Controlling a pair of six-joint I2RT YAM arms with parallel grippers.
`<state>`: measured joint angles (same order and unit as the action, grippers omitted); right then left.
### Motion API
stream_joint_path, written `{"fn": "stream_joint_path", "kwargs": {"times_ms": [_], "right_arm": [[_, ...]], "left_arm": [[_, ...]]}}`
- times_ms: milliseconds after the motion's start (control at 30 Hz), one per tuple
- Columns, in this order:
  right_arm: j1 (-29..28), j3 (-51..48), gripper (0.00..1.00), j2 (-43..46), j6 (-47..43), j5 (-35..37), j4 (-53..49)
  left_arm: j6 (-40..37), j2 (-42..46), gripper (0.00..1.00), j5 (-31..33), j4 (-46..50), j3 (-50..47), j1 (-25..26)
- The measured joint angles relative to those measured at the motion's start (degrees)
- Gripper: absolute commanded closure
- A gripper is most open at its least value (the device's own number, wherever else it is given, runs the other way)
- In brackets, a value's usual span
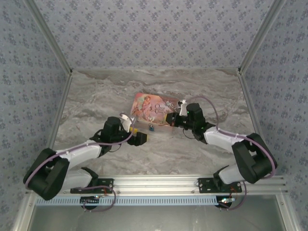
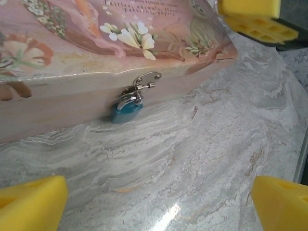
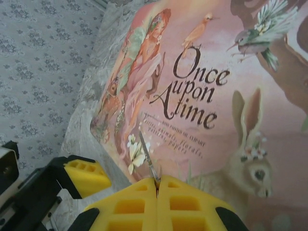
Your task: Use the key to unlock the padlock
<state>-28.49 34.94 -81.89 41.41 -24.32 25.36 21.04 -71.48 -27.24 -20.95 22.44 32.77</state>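
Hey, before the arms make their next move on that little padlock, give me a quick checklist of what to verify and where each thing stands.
1. Key clamped in the right gripper: ok, it sticks out of the shut jaws.
2. Left gripper open: ok, jaws wide apart.
3. Padlock located: ok, it hangs from the clasp on the front of the pink tin.
4. Padlock steadied by the left gripper: not ok, the two are apart.
5. Key tip at the padlock: not ok, it points over the tin's lid.
6. Keyhole position: cannot tell.
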Motion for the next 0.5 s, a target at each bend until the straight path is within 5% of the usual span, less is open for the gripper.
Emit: {"fn": "stream_joint_path", "kwargs": {"times_ms": [500], "right_arm": [[0.81, 3.13, 1.0, -4.31, -2.21, 0.98, -4.37]], "left_arm": [[0.22, -10.05, 0.04, -1.09, -8.31, 1.64, -0.02]]}}
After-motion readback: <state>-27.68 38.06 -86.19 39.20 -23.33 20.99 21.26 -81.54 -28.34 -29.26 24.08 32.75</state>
